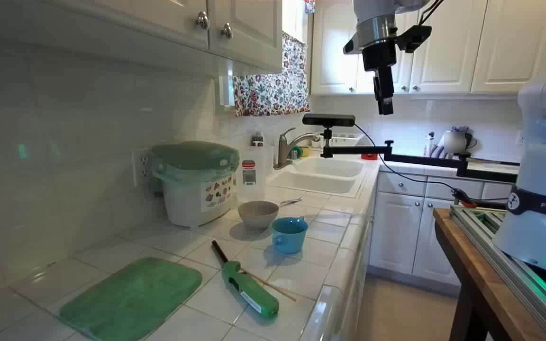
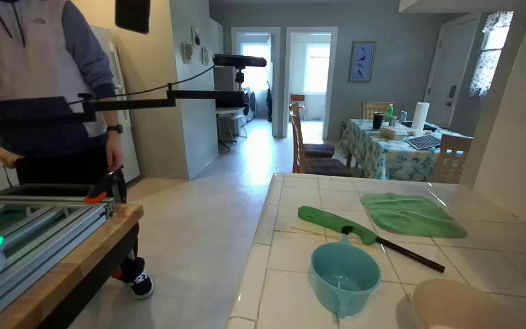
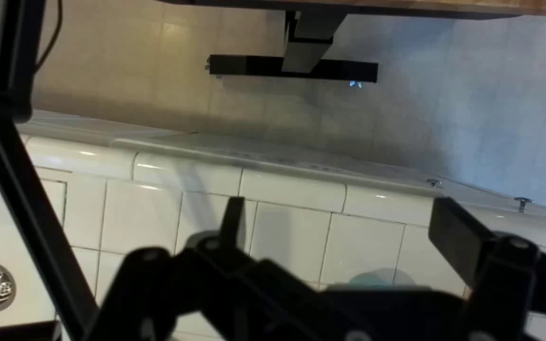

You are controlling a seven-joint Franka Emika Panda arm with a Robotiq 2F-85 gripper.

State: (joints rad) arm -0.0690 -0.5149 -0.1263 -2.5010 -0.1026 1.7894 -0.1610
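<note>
Robotiq gripper (image 1: 385, 106) hanging well above a white-tiled bench (image 1: 308, 274), jaws wide apart with nothing between them. Lower and to one side, a black camera (image 1: 328, 120) is carried on a jointed arm (image 1: 424, 161). The blue cup (image 1: 288, 237) stands upright on the bench near the grey-beige bowl (image 1: 258, 217); a blue patch low in the wrist view, partly hidden by the gripper, is probably this cup. A green utility lighter (image 1: 254, 291) lies alongside a thin wooden stick (image 1: 280, 291); a green cloth (image 1: 133, 298) is spread flat nearby. Behind the bowl stands a green-lidded bin (image 1: 185, 196). Progress: nothing is gripped or lifted; whether handling is yet to begin or already finished cannot be judged from these views.
</note>
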